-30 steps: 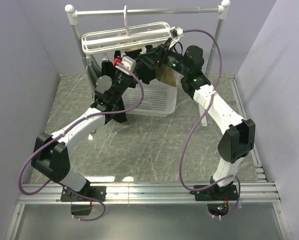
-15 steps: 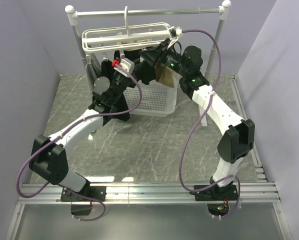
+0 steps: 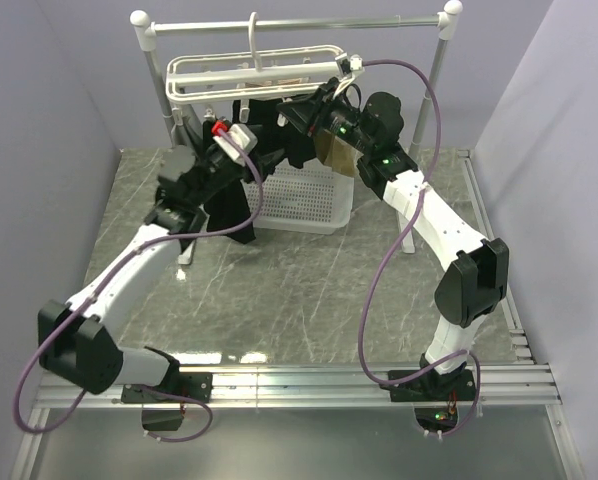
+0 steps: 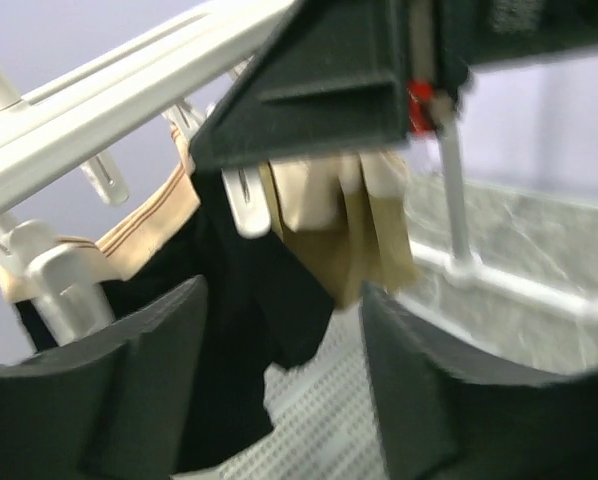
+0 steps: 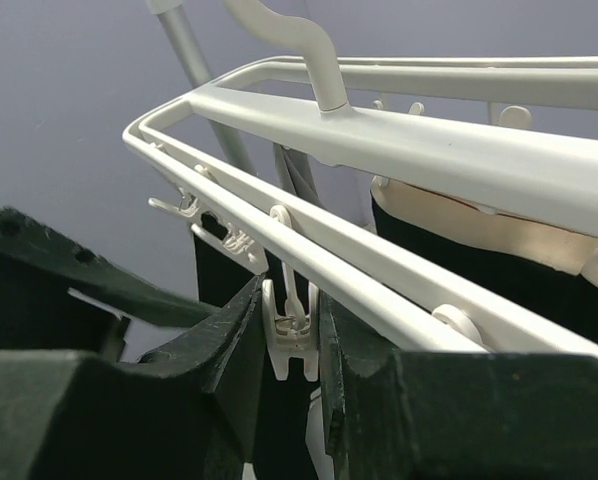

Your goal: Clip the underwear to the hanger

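Observation:
The white hanger (image 3: pixel 249 75) hangs by its hook from the rail, and the black underwear (image 3: pixel 279 140) hangs beneath its bars. My right gripper (image 3: pixel 299 110) is up at the frame's near bar. In the right wrist view the gripper (image 5: pixel 291 340) is shut on a small white clip peg (image 5: pixel 291 335) under the hanger bar (image 5: pixel 429 150), with black fabric (image 5: pixel 479 275) behind. My left gripper (image 3: pixel 251 158) stands close to the right one. In its wrist view the gripper (image 4: pixel 284 390) is open and empty, facing the underwear (image 4: pixel 229 300) and the hanger bar (image 4: pixel 99 100).
A tan-beige garment (image 4: pixel 349 230) hangs on the hanger beside the black fabric. The white perforated basket (image 3: pixel 304 195) sits on the marble table under the hanger. The grey rail stand (image 3: pixel 159 90) with white knobs carries the hanger; its right post (image 3: pixel 434 80) is close to my right arm.
My left gripper has opened and drawn back to the left, away from the hanger. My right gripper has closed on a clip peg and stayed at the frame.

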